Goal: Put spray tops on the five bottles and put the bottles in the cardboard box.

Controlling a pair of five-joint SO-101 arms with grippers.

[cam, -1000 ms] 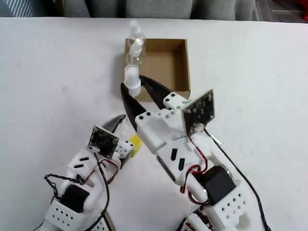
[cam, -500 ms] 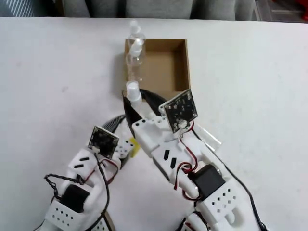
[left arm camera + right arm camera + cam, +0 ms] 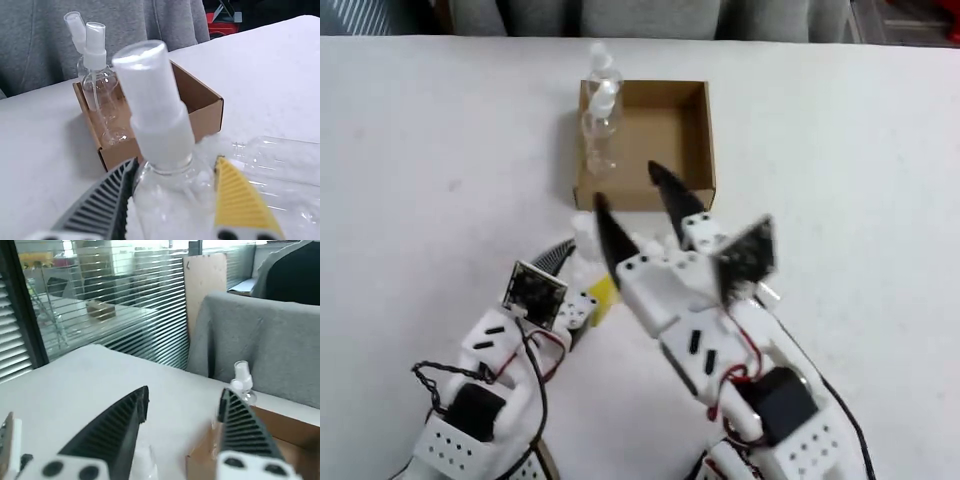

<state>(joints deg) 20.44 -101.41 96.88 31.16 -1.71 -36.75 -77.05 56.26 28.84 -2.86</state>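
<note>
My left gripper [image 3: 172, 172] is shut on a clear bottle [image 3: 165, 200] that carries a white spray top [image 3: 155, 110]; its grey and yellow fingers press the bottle's shoulders. From above, this bottle [image 3: 584, 240] stands just in front of the cardboard box [image 3: 670, 110], with my left gripper [image 3: 582, 268] around it. My right gripper [image 3: 627, 190] hangs open above the box's near wall, its black fingers holding nothing. Two capped bottles [image 3: 600, 100] stand in the box's left part, also seen as two bottles [image 3: 95, 70] from the left wrist. My right gripper [image 3: 185, 392] faces a spray top [image 3: 242, 382].
Another clear bottle [image 3: 285, 160] lies on its side on the white table, right of the held one. A grey-covered chair back [image 3: 260, 335] stands beyond the table's far edge. Open table [image 3: 840, 150] stretches to both sides of the box.
My right gripper, shut on the spray top, lowered it onto the bottle in my left gripper, then opened, let go and drew up and to the right. The left arm stayed still.
</note>
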